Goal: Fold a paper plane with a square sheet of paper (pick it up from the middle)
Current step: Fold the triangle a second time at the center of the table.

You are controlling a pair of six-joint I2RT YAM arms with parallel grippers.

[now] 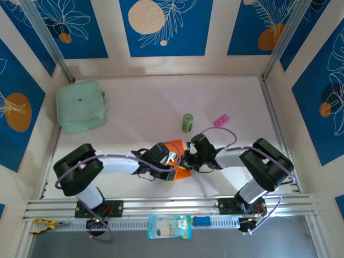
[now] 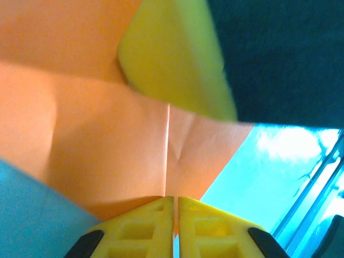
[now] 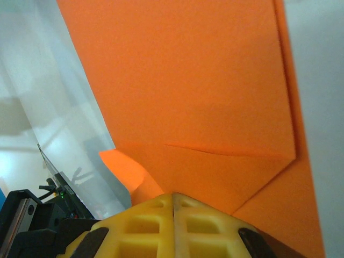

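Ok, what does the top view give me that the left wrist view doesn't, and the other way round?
Top view: both arms meeting over the paper, with the left tool and right tool close together. The green can, pink packet and mint pouch sit farther back. Left wrist: the paper's straight crease up close, running into the left tool's nearly shut fingers, and a yellow pad over the sheet, probably the right tool's. Both: the orange paper and the left tool.
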